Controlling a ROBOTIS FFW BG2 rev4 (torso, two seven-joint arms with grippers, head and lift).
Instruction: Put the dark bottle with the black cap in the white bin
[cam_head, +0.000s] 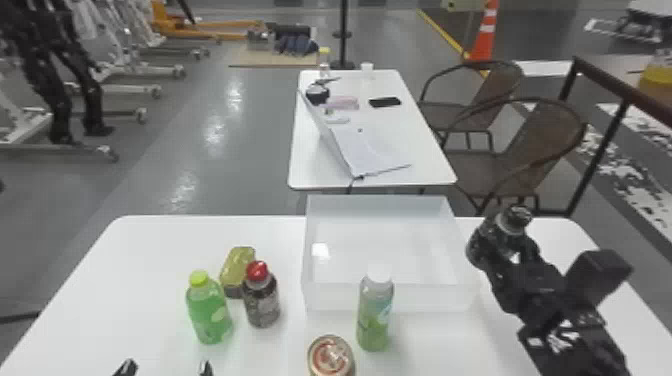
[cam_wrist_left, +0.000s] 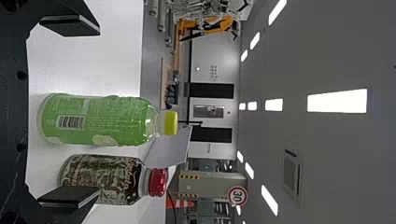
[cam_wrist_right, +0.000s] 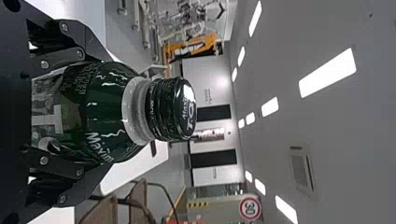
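At the bin's (cam_head: 330, 298) right side, the right gripper (cam_head: 505, 256) pinches the dark bottle (cam_head: 481, 246); near left, the left gripper (cam_head: 165, 369) is spread.

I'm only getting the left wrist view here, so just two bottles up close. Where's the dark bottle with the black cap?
Observer: In the right gripper. The right wrist view shows the dark bottle between its fingers.
Operator: How does it sit against the white bin?
Observer: The head view shows the bottle just off the right side of the white bin, black cap uppermost.
Operator: Anything in front of that bin?
Observer: A green bottle with a white cap, by its near wall.
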